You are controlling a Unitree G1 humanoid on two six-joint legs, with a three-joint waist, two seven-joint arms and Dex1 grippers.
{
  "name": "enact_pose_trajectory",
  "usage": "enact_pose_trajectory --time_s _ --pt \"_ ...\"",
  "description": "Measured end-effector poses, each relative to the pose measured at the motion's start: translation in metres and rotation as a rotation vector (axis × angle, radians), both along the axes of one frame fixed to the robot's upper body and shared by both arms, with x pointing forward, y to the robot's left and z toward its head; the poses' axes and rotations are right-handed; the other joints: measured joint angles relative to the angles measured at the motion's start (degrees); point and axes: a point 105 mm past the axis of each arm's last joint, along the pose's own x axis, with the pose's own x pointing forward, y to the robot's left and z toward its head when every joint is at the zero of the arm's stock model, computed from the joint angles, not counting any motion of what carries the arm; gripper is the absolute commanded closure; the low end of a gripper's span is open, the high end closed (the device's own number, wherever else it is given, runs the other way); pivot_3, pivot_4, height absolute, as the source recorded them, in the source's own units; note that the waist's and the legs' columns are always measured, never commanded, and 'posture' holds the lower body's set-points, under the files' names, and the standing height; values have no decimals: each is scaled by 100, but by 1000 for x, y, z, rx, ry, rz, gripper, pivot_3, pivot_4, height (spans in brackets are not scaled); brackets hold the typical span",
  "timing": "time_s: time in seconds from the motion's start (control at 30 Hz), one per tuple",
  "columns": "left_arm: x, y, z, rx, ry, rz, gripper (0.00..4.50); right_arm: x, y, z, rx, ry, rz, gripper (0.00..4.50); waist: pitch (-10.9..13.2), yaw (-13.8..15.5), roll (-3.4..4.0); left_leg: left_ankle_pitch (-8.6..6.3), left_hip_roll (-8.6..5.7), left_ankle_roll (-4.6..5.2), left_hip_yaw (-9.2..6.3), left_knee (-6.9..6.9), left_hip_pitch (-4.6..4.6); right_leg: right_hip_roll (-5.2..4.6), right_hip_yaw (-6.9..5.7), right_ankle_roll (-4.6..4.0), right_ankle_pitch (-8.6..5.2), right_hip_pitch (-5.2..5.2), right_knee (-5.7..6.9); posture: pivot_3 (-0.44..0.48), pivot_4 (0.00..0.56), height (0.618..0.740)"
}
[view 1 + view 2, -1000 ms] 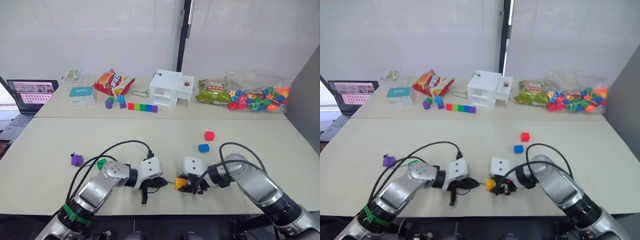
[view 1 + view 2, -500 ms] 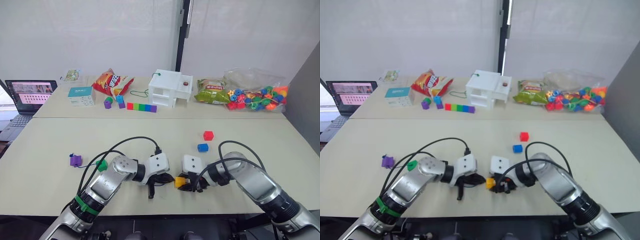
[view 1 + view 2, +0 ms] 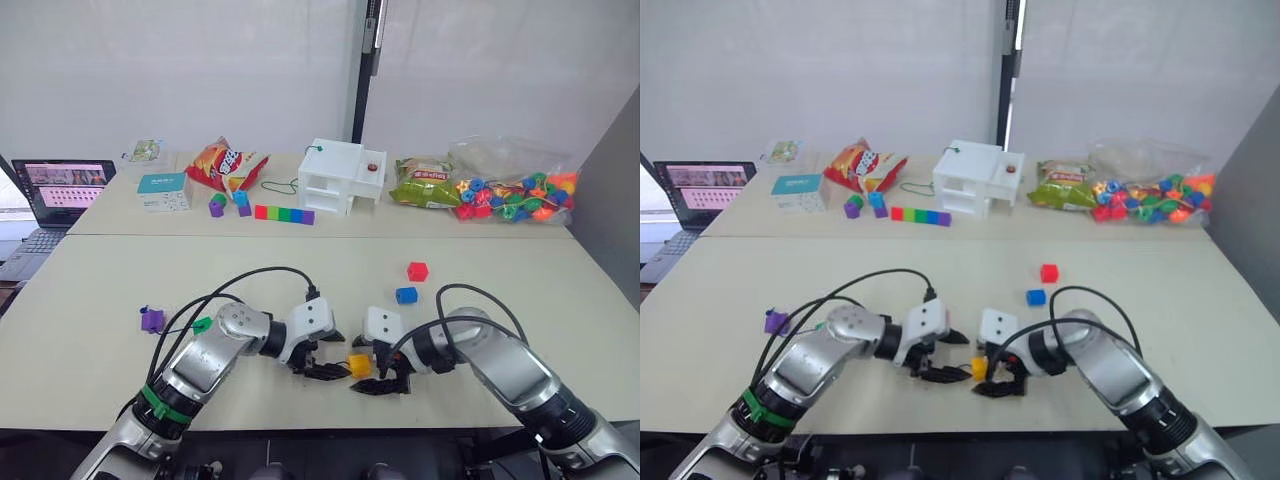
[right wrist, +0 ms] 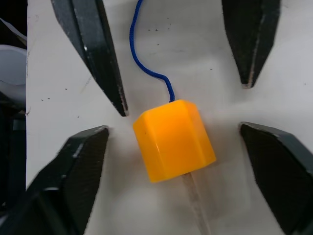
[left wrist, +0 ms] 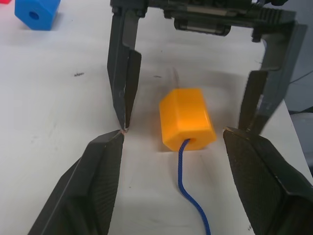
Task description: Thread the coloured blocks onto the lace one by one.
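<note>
Between the two grippers, on the near table [image 3: 90, 290], lies the yellow block [image 5: 187, 119], with the blue lace [image 5: 191, 196] entering its hole and the pale tip [image 4: 194, 198] emerging opposite. Left gripper [image 3: 325, 355] and right gripper [image 3: 385, 369] face each other with fingers spread wide, holding nothing, the block untouched. Red block [image 3: 418, 271] and blue block [image 3: 406, 295] sit further back; purple block [image 3: 153, 320] and green block [image 3: 203, 325] lie beside the left arm.

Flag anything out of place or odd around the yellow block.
Nothing stands out. The yellow block sits on the table with the lace through its hole and the pale tip out the far side. Both tools, left and right, are open around it, not touching.
</note>
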Motion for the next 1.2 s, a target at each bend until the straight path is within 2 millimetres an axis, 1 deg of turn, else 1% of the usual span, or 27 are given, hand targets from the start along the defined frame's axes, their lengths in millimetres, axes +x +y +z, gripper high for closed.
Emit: enact_pose_trajectory --time_s 0.07,0.13,0.23,0.33,0.4,0.43,0.5,0.53,0.6,0.63,0.67,0.7,0.83,0.93,1.03,1.17,1.2 --pt "-3 -5 -6 28 -3 -24 1295 1 -12 3 -6 -1 -26 19 0 12 0 0 -1 0 0 0 -3 -1 -1 0 0 0 -3 0 150 740" --pt "-11 -15 -13 37 17 -63 1295 1 -23 6 -9 -5 -46 19 0 12 0 -2 -1 3 0 1 -7 -1 -1 1 1 -1 -6 0 150 740" --pt "-16 -23 -14 32 38 -90 1295 1 -26 9 -9 -22 -27 19 0 -15 0 -2 4 4 0 0 -6 6 0 1 0 -4 -5 0 150 740" --pt "-14 -24 -14 38 38 -74 1295 0 -32 8 -17 -22 -26 19 0 -21 0 -2 4 3 0 0 -5 7 1 0 0 -4 -4 0 150 740" --pt "-12 -27 -18 54 18 -48 1295 -1 -37 6 -19 -15 -33 19 0 -10 0 -2 1 3 0 2 -6 3 2 1 0 -2 -5 0 150 740" --pt "-9 -28 -22 72 0 -32 1295 0 -38 6 -17 -17 -36 19 0 0 0 -2 -1 4 1 2 -7 1 2 2 1 -1 -5 0 150 740" --pt "-8 -32 -23 75 -25 -28 1295 0 -37 6 -15 -19 -34 19 0 18 0 -2 0 4 -1 5 -4 0 1 3 1 5 -5 0 150 740" --pt "-8 -34 -23 73 -31 -27 1856 0 -37 6 -13 -23 -30 0 0 25 0 -2 0 4 -1 5 -5 0 1 3 1 5 -6 0 150 740" --pt "-7 -35 -23 68 -36 -22 2454 -1 -37 5 -11 -28 -23 0 0 29 0 -2 0 4 -2 7 -5 0 1 3 1 6 -5 0 150 740" --pt "-7 -35 -23 67 -35 -22 2882 -1 -38 4 -11 -29 -23 0 0 24 0 -2 0 4 -1 6 -5 0 2 3 1 4 -5 0 150 740" --pt "-7 -35 -23 66 -33 -24 3078 -1 -38 3 -11 -29 -23 0 0 20 0 -2 1 4 -1 6 -5 1 2 3 1 4 -5 0 150 740" --pt "-8 -35 -23 65 -31 -27 3153 -1 -38 3 -11 -29 -23 0 0 16 0 -2 1 4 -2 6 -5 1 2 3 1 3 -5 0 150 740" --pt "-9 -32 -24 68 -21 -50 3153 1 -39 1 -8 -40 -24 0 0 6 0 -2 1 4 -2 6 -4 3 2 3 1 3 -5 0 150 740" --pt "-9 -30 -24 72 -18 -65 3153 1 -39 -4 4 -31 -26 797 0 2 0 -2 2 4 -2 5 -4 3 2 3 1 3 -4 0 150 740" --pt "-8 -29 -25 73 -19 -76 3153 0 -38 -6 7 -40 -16 1878 0 0 0 -2 2 4 -2 5 -2 4 2 3 1 5 -5 0 150 740" --pt "-8 -28 -25 79 -17 -83 3153 -2 -34 -7 14 -45 0 3113 0 -5 0 -2 3 4 -2 5 6 6 3 2 1 11 -4 0 150 740" --pt "-7 -28 -25 80 -18 -85 3153 -2 -32 -7 17 -45 4 3497 0 -5 0 -2 3 4 -2 5 9 6 3 2 1 13 -4 0 150 740"
